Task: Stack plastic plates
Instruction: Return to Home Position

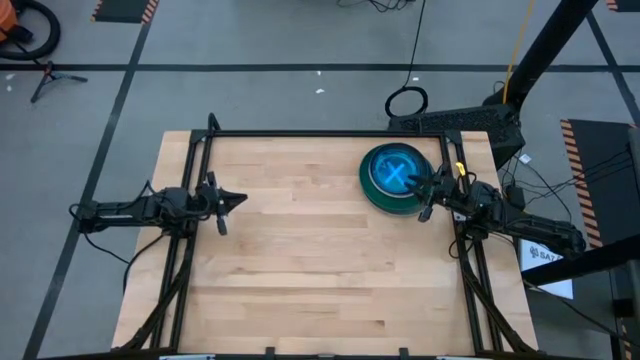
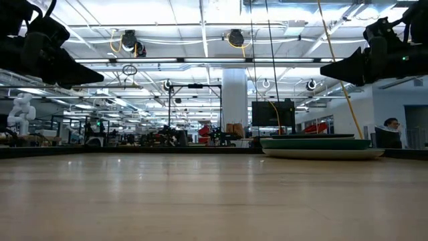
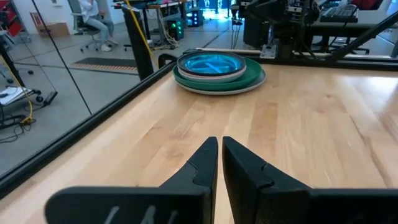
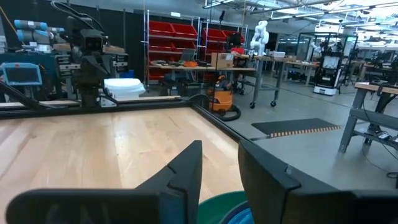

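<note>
High view: one finished pile, both arms off it.
The plastic plates (image 1: pixel 392 178) sit as a single round stack in the upper right of the pale wooden counter (image 1: pixel 300 270). A translucent cyan plate (image 3: pixel 211 63) is on top, the large dark green plate (image 3: pixel 254 79) is wider beneath it, and a pale grey rim (image 2: pixel 321 153) is lowest. Widest at the bottom presumably keeps the pile steady. No loose plate shows elsewhere, so stacking looks complete. Right gripper (image 1: pixel 428 192) hangs at the stack's right edge, raised clear of it in the low view, fingers (image 4: pixel 186 165) parted and holding nothing. Left gripper (image 1: pixel 240 200) waits at centre left, fingers (image 3: pixel 205 158) closed together and empty; I read this as a parked pose.
</note>
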Motion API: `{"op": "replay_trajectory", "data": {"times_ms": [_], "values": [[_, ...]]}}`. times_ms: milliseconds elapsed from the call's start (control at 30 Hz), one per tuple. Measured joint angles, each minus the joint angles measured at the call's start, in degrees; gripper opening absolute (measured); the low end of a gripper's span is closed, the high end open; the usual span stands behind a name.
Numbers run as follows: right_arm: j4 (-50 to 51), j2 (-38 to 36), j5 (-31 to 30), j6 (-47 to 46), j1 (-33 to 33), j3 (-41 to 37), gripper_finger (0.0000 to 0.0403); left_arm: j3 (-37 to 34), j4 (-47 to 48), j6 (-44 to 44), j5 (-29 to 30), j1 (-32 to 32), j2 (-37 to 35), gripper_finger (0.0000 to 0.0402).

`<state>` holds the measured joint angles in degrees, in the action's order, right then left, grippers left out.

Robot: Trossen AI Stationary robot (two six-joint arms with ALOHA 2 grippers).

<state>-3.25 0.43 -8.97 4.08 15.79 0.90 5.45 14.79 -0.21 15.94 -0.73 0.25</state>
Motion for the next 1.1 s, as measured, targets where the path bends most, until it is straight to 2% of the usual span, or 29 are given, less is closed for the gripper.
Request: {"op": "replay_trajectory", "data": {"times_ms": [433, 800, 900, 1100], "values": [[0.0, -0.4, 0.1, 0.0, -0.2, 0.0, 0.0098, 0.0, 0.0, -0.1, 0.0, 0.0, 0.0, 0.0031], [0.7, -0.4, -0.7, -0.3, -4.4, 0.0, 0.0098, 0.0, 0.0, -0.1, 0.0, 0.0, 0.0, 0.0031], [0.3, -0.4, -4.5, 0.3, -6.8, 0.0, 0.0098, 0.0, 0.0, -0.1, 0.0, 0.0, 0.0, 0.0031], [-0.9, -0.4, -18.8, 0.9, -11.4, 0.0, 0.0098, 0.0, 0.0, -0.1, 0.0, 0.0, 0.0, 0.0031]]}}
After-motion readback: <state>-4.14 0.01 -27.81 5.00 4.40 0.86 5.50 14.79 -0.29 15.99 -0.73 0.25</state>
